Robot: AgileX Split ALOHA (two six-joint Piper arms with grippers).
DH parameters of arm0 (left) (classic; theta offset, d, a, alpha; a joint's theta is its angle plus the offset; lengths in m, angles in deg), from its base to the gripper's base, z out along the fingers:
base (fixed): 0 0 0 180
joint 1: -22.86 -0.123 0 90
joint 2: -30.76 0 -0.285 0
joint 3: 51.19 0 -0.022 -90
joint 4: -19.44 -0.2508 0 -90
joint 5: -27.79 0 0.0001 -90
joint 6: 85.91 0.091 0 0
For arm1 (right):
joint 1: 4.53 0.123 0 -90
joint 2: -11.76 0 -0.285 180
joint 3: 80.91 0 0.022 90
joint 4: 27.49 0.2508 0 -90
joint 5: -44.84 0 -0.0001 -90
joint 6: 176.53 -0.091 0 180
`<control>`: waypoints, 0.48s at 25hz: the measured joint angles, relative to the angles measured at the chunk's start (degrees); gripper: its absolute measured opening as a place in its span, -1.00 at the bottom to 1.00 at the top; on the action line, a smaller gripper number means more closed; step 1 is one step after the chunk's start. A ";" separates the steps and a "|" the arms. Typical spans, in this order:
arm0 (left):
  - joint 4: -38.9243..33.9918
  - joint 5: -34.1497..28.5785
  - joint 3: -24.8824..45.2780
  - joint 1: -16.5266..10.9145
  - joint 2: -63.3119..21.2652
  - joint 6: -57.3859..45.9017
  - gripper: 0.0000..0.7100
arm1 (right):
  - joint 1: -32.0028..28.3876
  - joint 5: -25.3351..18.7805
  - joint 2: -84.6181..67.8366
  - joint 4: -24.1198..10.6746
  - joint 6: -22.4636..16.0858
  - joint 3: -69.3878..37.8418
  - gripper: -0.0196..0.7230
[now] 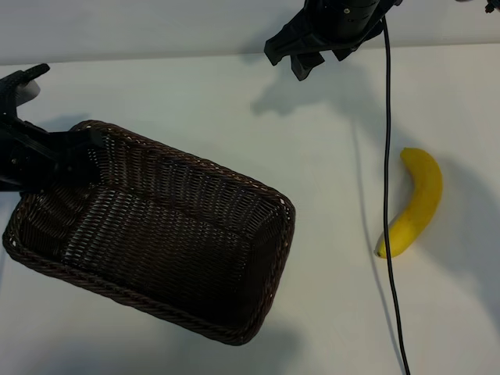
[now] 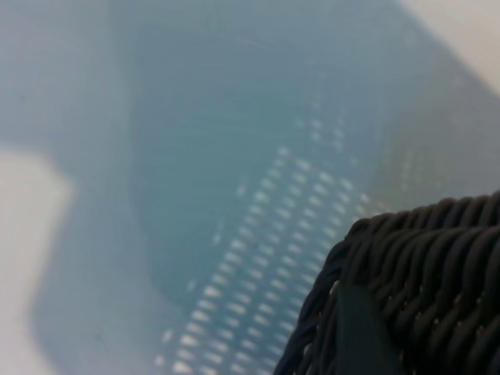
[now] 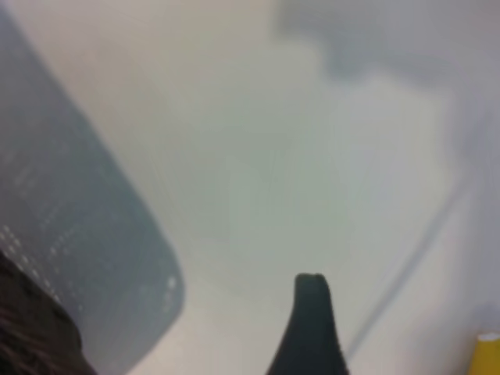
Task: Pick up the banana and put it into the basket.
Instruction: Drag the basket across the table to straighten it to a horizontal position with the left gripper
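I am clamping my left gripper (image 1: 74,152) on the rim of the rectangular dark brown woven wicker basket (image 1: 156,234), tilting it off the white table (image 1: 195,94). My right gripper (image 1: 308,58) is hovering with fingers apart. The curved bright yellow banana (image 1: 414,203) is lying well apart from the basket, beside a black cable (image 1: 387,195).

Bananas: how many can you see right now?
1. The banana lies on the table right of the black cable, well apart from the basket. None shows inside the basket.
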 joint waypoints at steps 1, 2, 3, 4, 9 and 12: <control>0.92 0.00 0.00 0.00 0.00 0.96 0.19 | 0.00 0.00 0.00 0.00 0.00 0.00 0.53; 2.04 0.00 0.00 0.00 0.00 1.70 0.19 | 0.00 0.00 0.00 0.00 0.00 0.00 0.53; 2.97 0.00 0.00 0.00 0.00 2.27 0.19 | 0.00 0.00 0.00 0.00 0.00 0.00 0.53; 3.51 0.00 0.00 0.00 0.00 2.58 0.19 | 0.00 0.00 0.00 0.00 0.00 0.00 0.53; 5.52 -0.11 0.00 -0.61 0.00 3.74 0.19 | 0.00 0.00 0.00 0.00 0.00 0.00 0.53; 7.53 -0.94 0.00 -2.67 0.00 5.87 0.19 | 0.00 0.00 0.00 0.00 0.00 0.00 0.53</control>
